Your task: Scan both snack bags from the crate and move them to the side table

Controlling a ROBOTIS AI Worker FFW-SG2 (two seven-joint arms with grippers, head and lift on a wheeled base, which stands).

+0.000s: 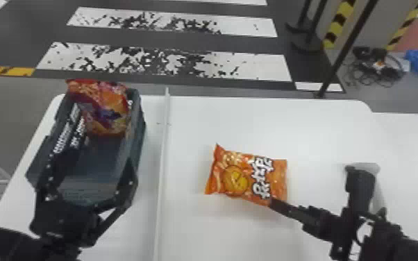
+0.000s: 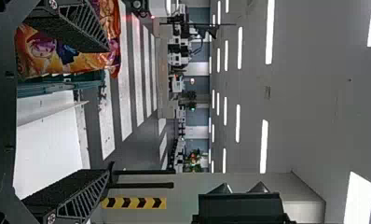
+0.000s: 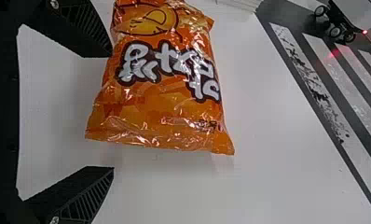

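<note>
The white table (image 1: pixel 191 121) is crossed by a thin raised white strip (image 1: pixel 163 163), with the crate on its left and one snack bag on its right.

The right arm (image 1: pixel 409 248) is brought in from the lower right corner, low over the table and angled inward. The jaws of the right gripper (image 1: pixel 312 185) are spread wide. One fingertip is seen at the near edge of the orange bag; whether it is touched cannot be told.

The left arm (image 1: pixel 7 243) is brought in from the lower left, its gripper pointed forward over the near end of the crate. The jaws of the left gripper (image 1: pixel 88 163) are also set far apart, with nothing gripped.

The dark grey-green crate (image 1: pixel 138 111) is placed lengthwise, with white lettering inside one wall. In its far end the red-and-purple snack bag (image 1: pixel 106 107) is propped, its top above the rim; its glossy wrapper is covered in orange, red and violet artwork.

The orange snack bag (image 1: pixel 239 177) is laid flat on the table, puffed and shiny, with a round yellow cartoon face, bold white characters outlined in dark and wrinkled, sealed ends.
</note>
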